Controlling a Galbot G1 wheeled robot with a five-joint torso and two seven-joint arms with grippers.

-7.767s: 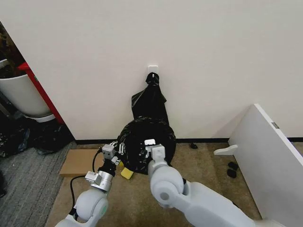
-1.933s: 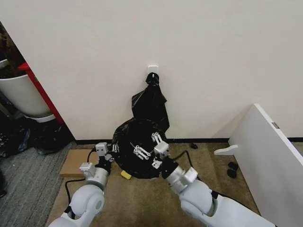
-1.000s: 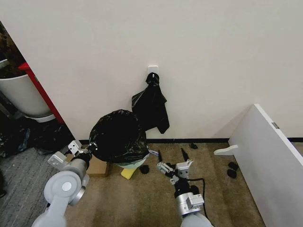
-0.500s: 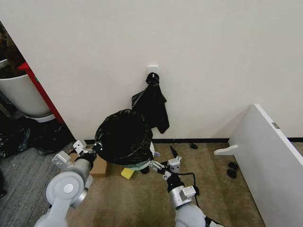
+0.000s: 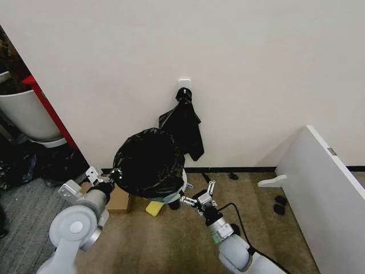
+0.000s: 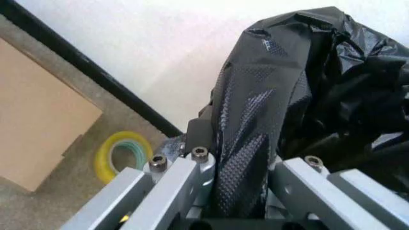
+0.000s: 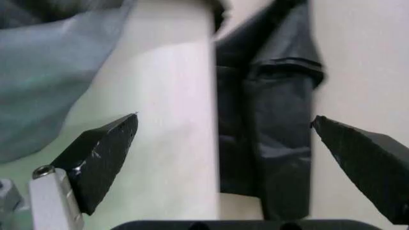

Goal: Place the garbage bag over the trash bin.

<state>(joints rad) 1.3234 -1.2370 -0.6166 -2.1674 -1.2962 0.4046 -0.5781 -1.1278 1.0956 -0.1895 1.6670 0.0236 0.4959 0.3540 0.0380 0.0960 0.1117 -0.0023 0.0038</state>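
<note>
From the head view, we've got the garbage bag [image 5: 149, 162] draped over the trash bin [image 5: 181, 184] by the wall, left pincer [image 5: 106, 180] at its edge. Left wrist: clamped on the plastic, probably keeping it stretched. Right wrist: right pincer [image 7: 223, 143] spread wide beside the bin, holding nothing.

Thin, glossy black plastic of the garbage bag [image 5: 149, 162] crinkles over the smooth white plastic trash bin [image 5: 180, 191], its film showing a fine embossed grain where the left gripper [image 6: 223, 191] clamps it between brushed metal jaws with socket-head screws. The right gripper [image 5: 198, 197], spread wide near the bin's side, carries matt black fingertips [image 7: 102, 155]. On the left lie a flat piece of matt brown cardboard [image 6: 32, 115] and a shiny yellow tape roll [image 6: 121, 155] on rough beige carpet [image 5: 171, 240].
</note>
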